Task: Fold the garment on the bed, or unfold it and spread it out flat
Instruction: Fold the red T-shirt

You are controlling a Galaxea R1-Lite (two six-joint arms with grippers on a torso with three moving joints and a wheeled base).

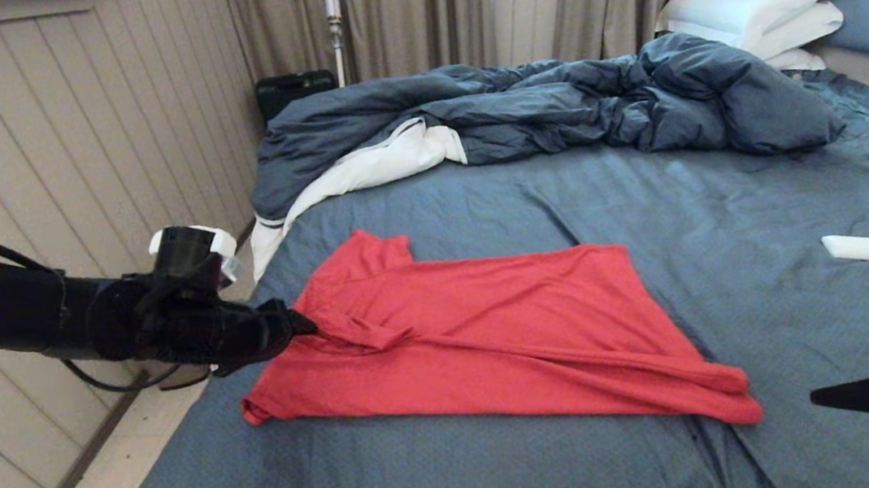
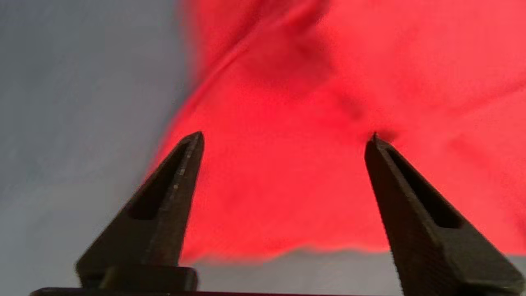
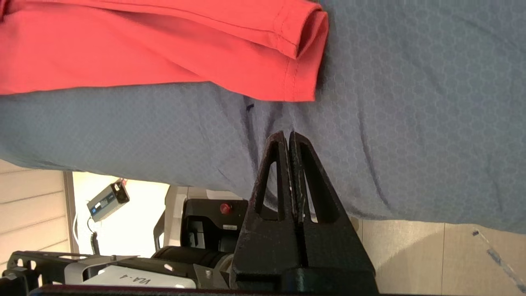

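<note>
A bright red garment [image 1: 494,335] lies partly folded across the near half of the bed [image 1: 731,259], one short sleeve reaching up toward the bed's left edge and its layered lower end trailing to the right, close to the bed's near edge. No print shows on the upturned side. At the garment's left edge, where the cloth bunches into a ridge, the left gripper [image 1: 298,322] reaches in from over the floor beside the bed; the head view shows its whole dark shape, the tip against the red fabric, while the left wrist view shows what that angle hides: both fingers [image 2: 172,193] spread wide apart, released, with red cloth filling the space beyond them and nothing clamped between. The right gripper [image 3: 287,137] waits at the lower right, just off the bed's near edge; in the head view it is a dark shape at the frame's border, but its own wrist view shows the fingers pressed together, clenched on nothing, pointing at the blue sheet just short of the garment's stitched hem [image 3: 294,74]. Beyond the garment, a rumpled dark blue duvet [image 1: 550,108] with white lining is heaped across the far side, and white pillows [image 1: 767,5] stack at the far right corner.
</note>
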